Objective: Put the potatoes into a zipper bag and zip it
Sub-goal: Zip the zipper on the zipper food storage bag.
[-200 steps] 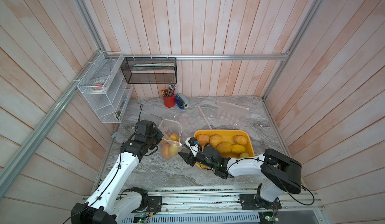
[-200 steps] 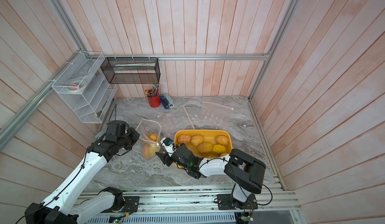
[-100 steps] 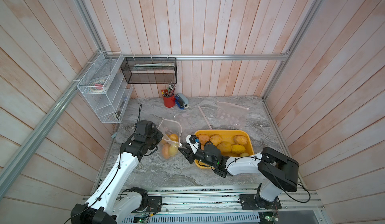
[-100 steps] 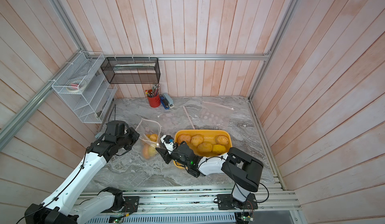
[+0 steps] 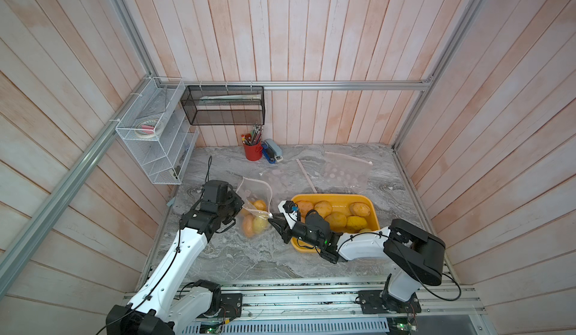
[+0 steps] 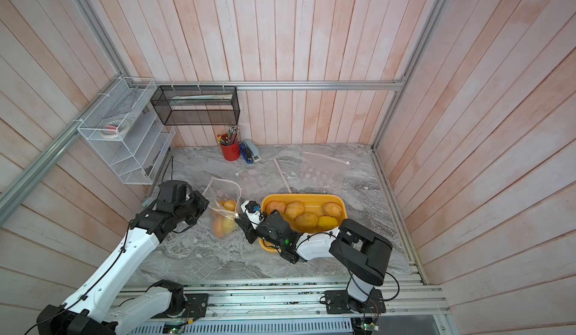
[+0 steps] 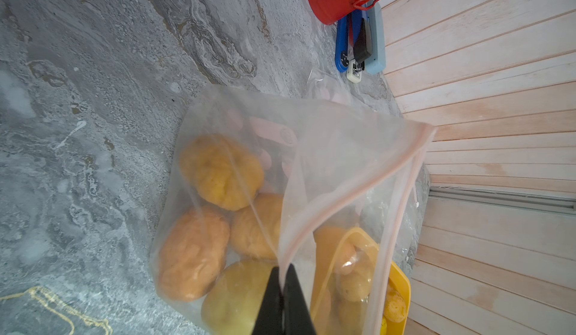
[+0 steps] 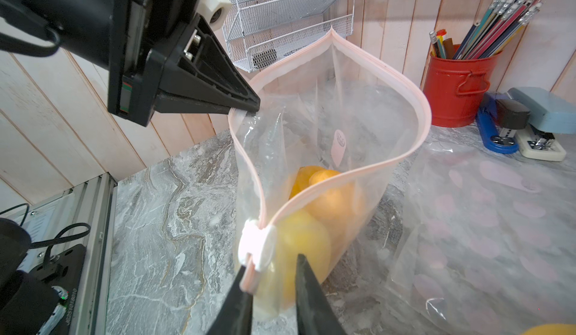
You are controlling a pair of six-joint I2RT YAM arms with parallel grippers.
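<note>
In both top views the zipper bag (image 5: 256, 193) stands on the marble table (image 5: 249, 255) between the two arms. A few potatoes (image 5: 254, 224) sit in its bottom, and more lie in the yellow tray (image 5: 343, 195) just beside it. The left gripper (image 5: 240, 208) is at the bag's rim. The right gripper (image 5: 274, 221) noses in from the tray side, its tip right at the white slider (image 5: 270, 215).

From the left wrist, the left gripper (image 7: 282, 289) is clenched on the pink zip strip. Four potatoes show through the wall.

From the right wrist, the right gripper (image 8: 271, 264) has its jaws apart, straddling the bag's end just below the slider (image 8: 257, 249). The strip's tail lies against one finger (image 8: 241, 286), and nothing looks pinched yet. The zip track runs away from this gripper to the far corner, and it bulges open in a loop. The left gripper holds one side of that loop partway along. I'd say the right arm is the nearer to the slider and must pull it along that line.
</note>
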